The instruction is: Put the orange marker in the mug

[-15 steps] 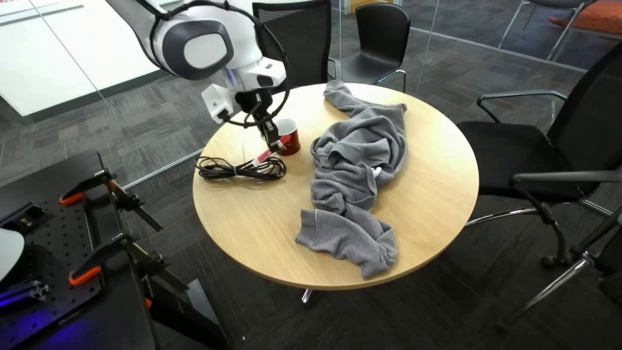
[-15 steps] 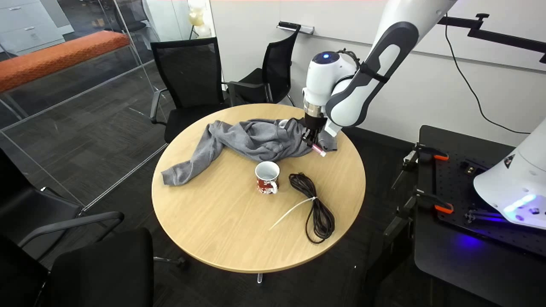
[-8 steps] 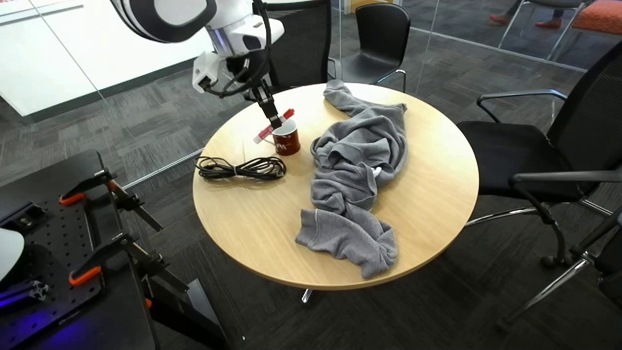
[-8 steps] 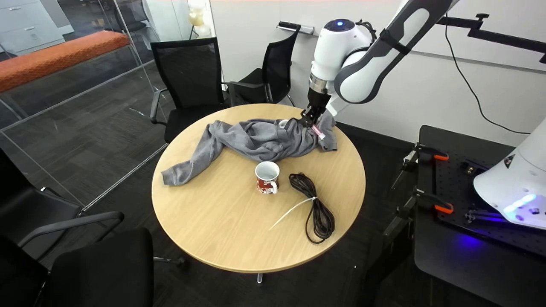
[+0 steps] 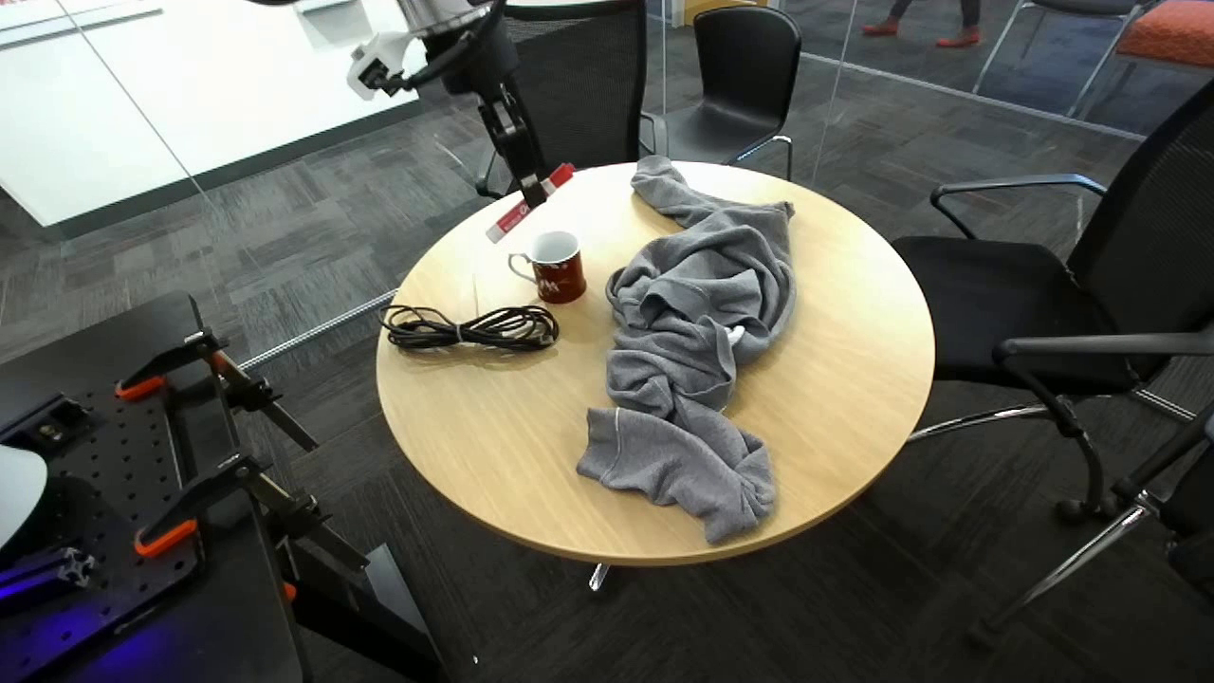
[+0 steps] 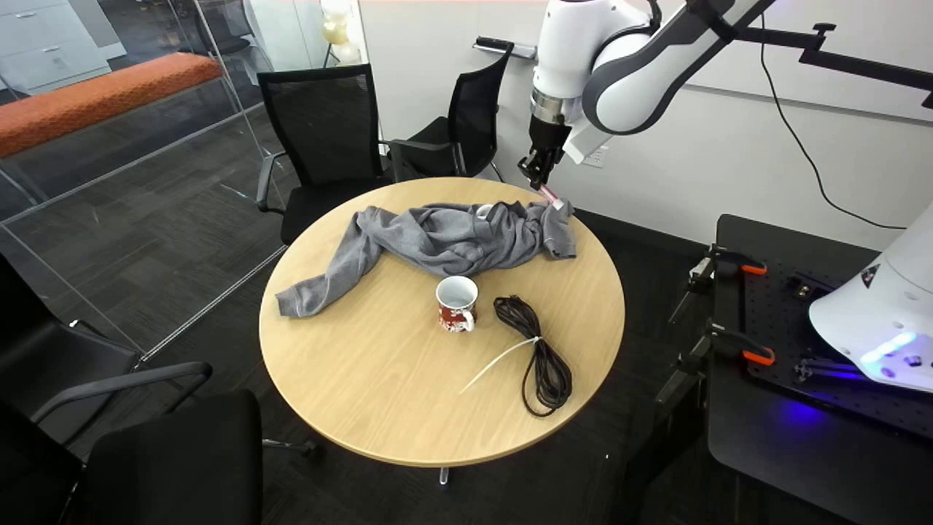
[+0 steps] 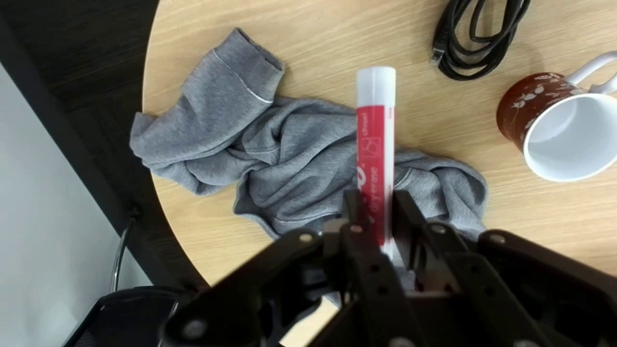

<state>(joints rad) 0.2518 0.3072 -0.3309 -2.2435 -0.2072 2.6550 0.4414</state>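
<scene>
The orange marker, a red stick with a white end, is clamped between the fingertips of my gripper (image 7: 377, 205). The marker's body (image 7: 375, 144) points up the wrist view. In an exterior view the gripper (image 5: 536, 195) holds the marker (image 5: 513, 219) tilted in the air above the table. The marker (image 6: 552, 197) and gripper (image 6: 538, 182) also show near the cloth's far end in an exterior view. The dark red mug (image 5: 560, 278) with pale inside stands upright on the table; it also shows in an exterior view (image 6: 450, 316) and at the right of the wrist view (image 7: 532, 103). The marker is apart from it.
A grey sweatshirt (image 5: 702, 313) lies crumpled across the round wooden table (image 5: 493, 455). A bundled black cable (image 6: 548, 372) with a pale tie lies beside the mug. Black chairs (image 6: 321, 131) stand around the table.
My gripper has moved upward with the marker held, rising farther from the table. The mug, cable and cloth have not moved. A person's feet now show behind the glass.
</scene>
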